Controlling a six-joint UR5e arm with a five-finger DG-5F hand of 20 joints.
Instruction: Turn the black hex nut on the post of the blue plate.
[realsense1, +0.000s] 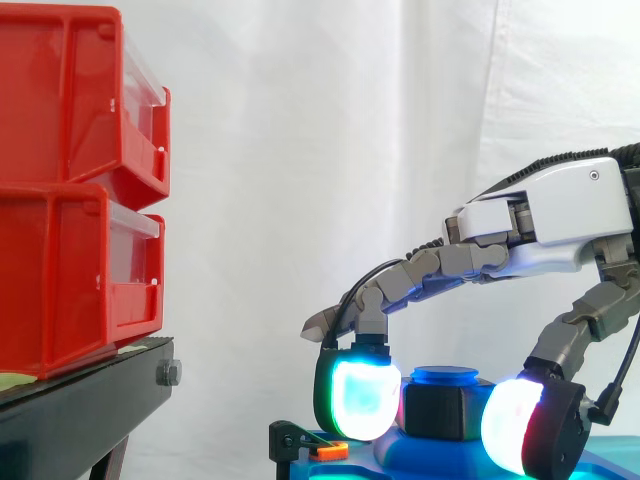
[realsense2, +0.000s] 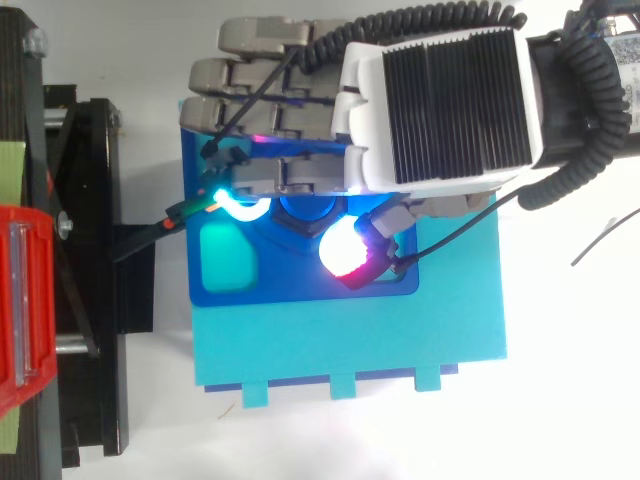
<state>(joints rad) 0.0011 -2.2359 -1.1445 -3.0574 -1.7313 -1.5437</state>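
Note:
The black hex nut (realsense1: 445, 410) sits on a blue post (realsense1: 447, 377) rising from the blue plate (realsense2: 300, 285). My hand (realsense1: 560, 215) reaches in from the right and arches over the post. A curled finger's glowing pad (realsense1: 360, 400) rests against the nut's left side, and the thumb's pad (realsense1: 515, 430) is by its right side, so the nut is between them but not gripped. In the top view the hand (realsense2: 440, 100) covers most of the plate's far half, and the nut (realsense2: 305, 212) peeks out between the cyan pad and the red-white pad.
Two stacked red bins (realsense1: 70, 190) stand on a black stand (realsense1: 80, 410) at the left. The dark blue plate lies on a lighter blue base (realsense2: 350, 340). A small orange and black clip (realsense1: 330, 451) sits at the plate's left edge.

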